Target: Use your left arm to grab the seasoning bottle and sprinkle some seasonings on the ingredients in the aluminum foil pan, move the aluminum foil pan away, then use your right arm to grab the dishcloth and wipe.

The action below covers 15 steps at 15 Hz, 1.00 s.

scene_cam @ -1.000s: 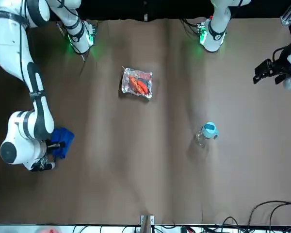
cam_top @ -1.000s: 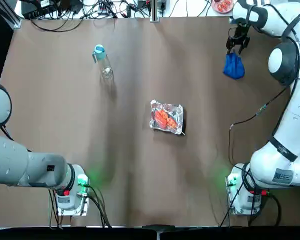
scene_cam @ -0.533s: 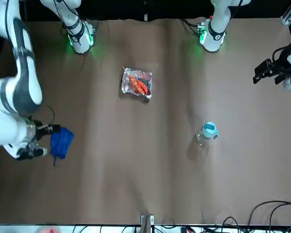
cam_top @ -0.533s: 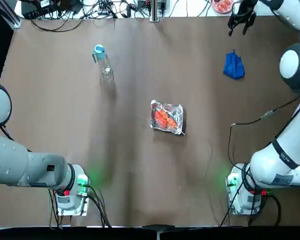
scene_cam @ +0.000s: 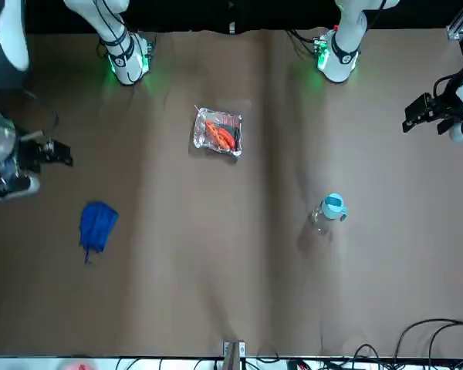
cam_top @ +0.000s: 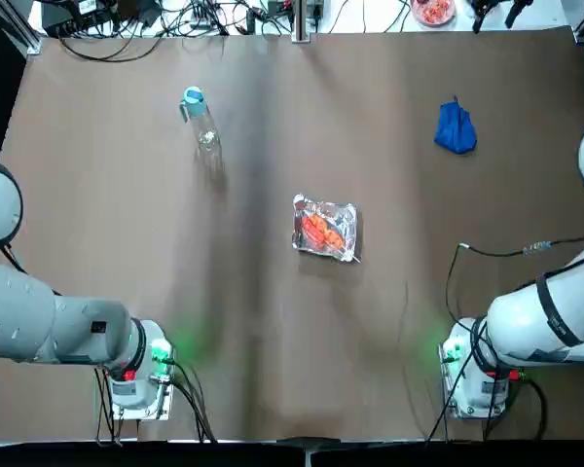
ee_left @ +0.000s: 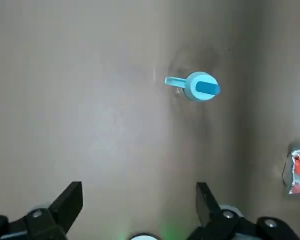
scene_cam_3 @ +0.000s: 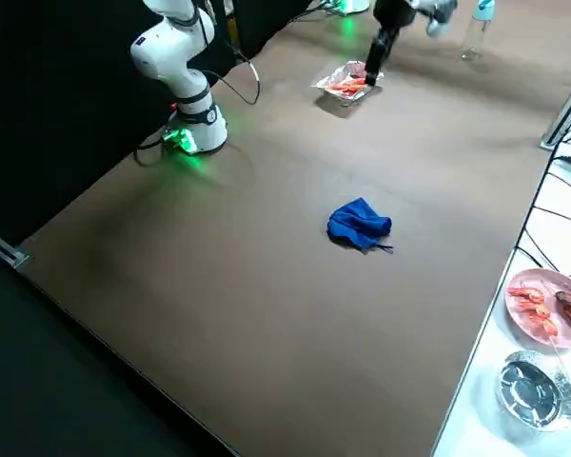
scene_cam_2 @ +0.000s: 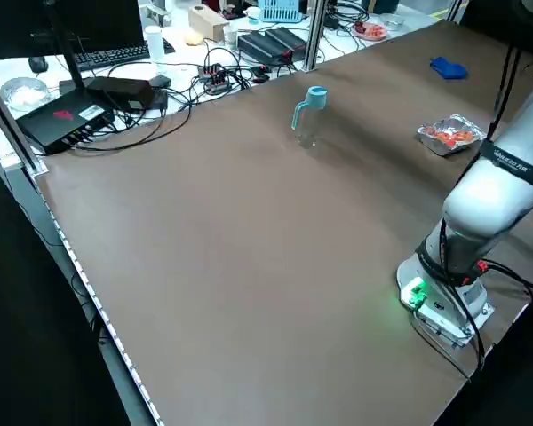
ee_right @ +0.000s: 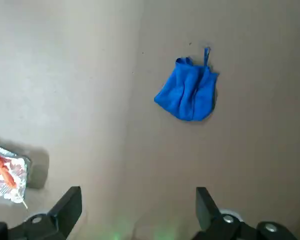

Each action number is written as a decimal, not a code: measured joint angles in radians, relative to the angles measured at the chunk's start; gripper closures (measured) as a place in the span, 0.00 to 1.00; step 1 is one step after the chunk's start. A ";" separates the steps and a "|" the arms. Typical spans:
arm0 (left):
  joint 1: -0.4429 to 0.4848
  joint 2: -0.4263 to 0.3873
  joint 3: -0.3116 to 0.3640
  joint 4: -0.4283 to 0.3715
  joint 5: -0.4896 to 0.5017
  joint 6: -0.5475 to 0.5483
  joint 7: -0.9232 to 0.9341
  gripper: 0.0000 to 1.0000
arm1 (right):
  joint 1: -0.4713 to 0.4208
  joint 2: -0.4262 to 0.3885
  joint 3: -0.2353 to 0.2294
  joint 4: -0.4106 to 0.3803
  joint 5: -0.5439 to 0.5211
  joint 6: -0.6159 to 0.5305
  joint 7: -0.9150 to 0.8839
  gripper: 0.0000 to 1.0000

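The seasoning bottle (cam_top: 200, 121) stands at the far left of the table, clear with a light blue cap (ee_left: 200, 86). Mid-table sits the aluminum foil pan (cam_top: 324, 229) holding orange-red ingredients (cam_top: 316, 230). A crumpled blue dishcloth (cam_top: 455, 128) lies far right, alone on the table (ee_right: 188, 92). My right gripper (ee_right: 137, 205) is open and empty, raised high over the table's right side (cam_top: 495, 9), well off the dishcloth. My left gripper (ee_left: 138, 200) is open and empty, high by the left edge (scene_cam: 426, 112), looking down on the bottle.
Beyond the far edge are cables (cam_top: 175, 17) and a pink plate of food (scene_cam_3: 550, 305) beside a metal bowl (scene_cam_3: 531, 386). Both arm bases (cam_top: 136, 375) (cam_top: 472, 377) stand at the near edge with green lights. A brown sheet (cam_top: 273, 331) covers the table.
My right gripper has pulled up and away from the dishcloth toward its own base. The dishcloth stays where it lay. The left arm, bottle and pan have not moved.
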 joint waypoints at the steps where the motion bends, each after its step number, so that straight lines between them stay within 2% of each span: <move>1: 0.000 0.000 0.000 0.000 0.000 0.000 0.002 0.00 | 0.001 -0.025 0.000 -0.007 0.000 -0.011 0.000 0.00; 7: 0.000 0.000 0.000 0.000 0.003 0.000 0.045 0.00 | 0.031 -0.142 -0.012 -0.139 0.000 0.024 -0.001 0.00; 11: 0.000 0.000 0.000 0.000 0.011 0.000 0.046 0.00 | 0.142 -0.192 -0.101 -0.195 0.000 0.050 -0.001 0.00; 15: -0.001 0.000 0.000 0.000 0.012 0.000 0.046 0.00 | 0.153 -0.206 -0.131 -0.210 0.000 0.057 -0.001 0.00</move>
